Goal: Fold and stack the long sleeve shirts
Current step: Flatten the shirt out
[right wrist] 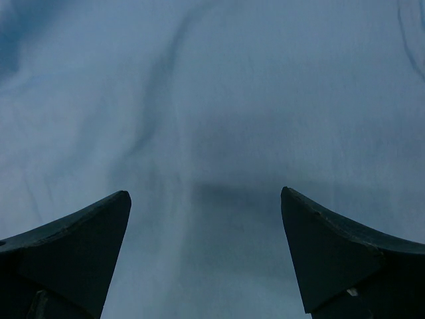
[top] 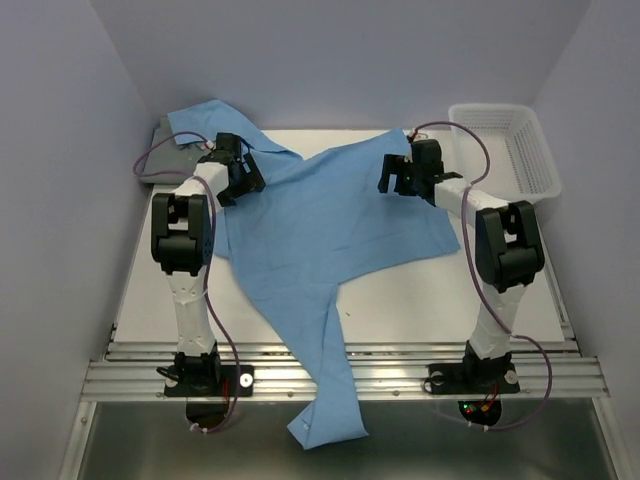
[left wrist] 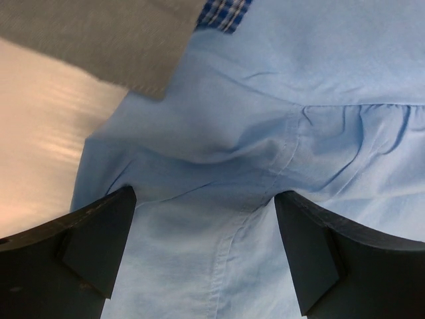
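The light sky-blue shirt (top: 330,215) lies spread over the table, with one long sleeve (top: 325,400) hanging over the front edge. The grey shirt (top: 160,150) lies folded at the back left corner, partly under the blue one. My left gripper (top: 242,180) hovers open over the blue shirt's left shoulder. In the left wrist view a seam of the blue shirt (left wrist: 265,133) runs between the spread fingers of the left gripper (left wrist: 204,199), and the grey shirt (left wrist: 113,40) shows at the top left. My right gripper (top: 393,176) stands open over the right side, with only blue cloth (right wrist: 212,100) below the right gripper (right wrist: 204,196).
A white mesh basket (top: 505,145) stands at the back right corner. Bare white tabletop (top: 450,300) shows at the front right and along the left edge (left wrist: 40,133). Pale walls close in on the left, right and back.
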You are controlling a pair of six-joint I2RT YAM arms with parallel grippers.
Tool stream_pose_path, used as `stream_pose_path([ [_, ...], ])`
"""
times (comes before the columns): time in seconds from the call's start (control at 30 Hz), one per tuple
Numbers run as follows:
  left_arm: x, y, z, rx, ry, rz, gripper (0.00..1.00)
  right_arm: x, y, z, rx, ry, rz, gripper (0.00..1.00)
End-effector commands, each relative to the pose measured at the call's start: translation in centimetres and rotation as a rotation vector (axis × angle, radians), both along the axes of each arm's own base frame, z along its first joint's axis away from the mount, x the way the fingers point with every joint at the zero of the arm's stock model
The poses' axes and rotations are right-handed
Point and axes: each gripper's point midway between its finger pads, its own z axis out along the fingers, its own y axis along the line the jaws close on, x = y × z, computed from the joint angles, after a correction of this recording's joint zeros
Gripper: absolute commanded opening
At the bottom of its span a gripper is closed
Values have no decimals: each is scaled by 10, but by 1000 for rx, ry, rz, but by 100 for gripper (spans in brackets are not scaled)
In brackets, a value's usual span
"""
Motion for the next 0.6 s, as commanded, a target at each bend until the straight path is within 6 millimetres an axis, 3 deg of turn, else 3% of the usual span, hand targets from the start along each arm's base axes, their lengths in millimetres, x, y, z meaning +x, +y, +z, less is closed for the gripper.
stream_pose_path([
  [0.0,17,-12,6,-40,-18,-72,99,-17,-12,-43,-13,130,-52,100],
  [0.23,41,-43,-6,-66,13,-162,99,-35,-16,-82,-10,237,-87,100],
  [0.27,55,-49,-5,-64,-5,-174,99,-34,-26,-85,-54,232,-127,100],
  [0.37,68,-64,-10,-71,5,-199,99,-35,-44,-97,-83,263,-168,100],
  [0.43,89,-69,-9,-88,-24,-195,99,-33,-58,-102,-68,281,-189,100],
  [0.57,118,-71,-2,-121,-114,-179,99,-16,-61,-101,-83,267,-147,100],
])
